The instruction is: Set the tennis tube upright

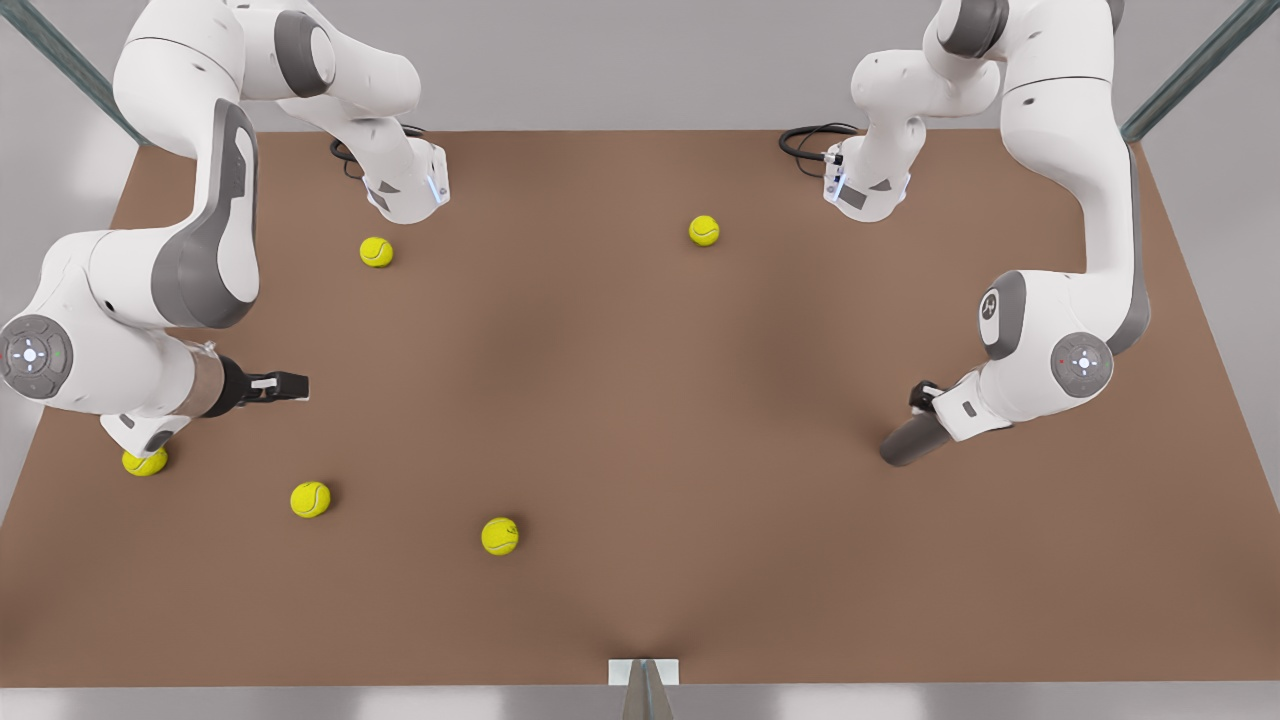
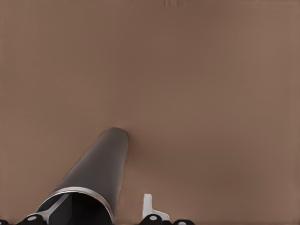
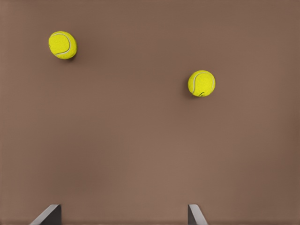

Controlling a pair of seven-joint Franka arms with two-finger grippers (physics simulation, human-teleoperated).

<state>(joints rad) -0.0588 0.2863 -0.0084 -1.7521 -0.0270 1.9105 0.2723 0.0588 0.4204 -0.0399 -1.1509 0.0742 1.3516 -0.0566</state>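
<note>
Left wrist view: left gripper (image 2: 101, 213) open at the tennis tube's open end, likely to back away from the tube. Tube standing upright near the edge of the worktop (image 1: 640, 400) on the front view's right, bare room toward the middle. Right gripper (image 1: 290, 385) waiting near the opposite edge, fingers apart, tennis balls (image 1: 310, 499) close by.

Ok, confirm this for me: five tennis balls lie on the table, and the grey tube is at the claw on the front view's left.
Not quite. The tennis tube is at the left claw, on the front view's right, as the front view shows. The right claw, on the front view's left, is open with nothing in it. The five tennis balls on the table stand as said.
</note>
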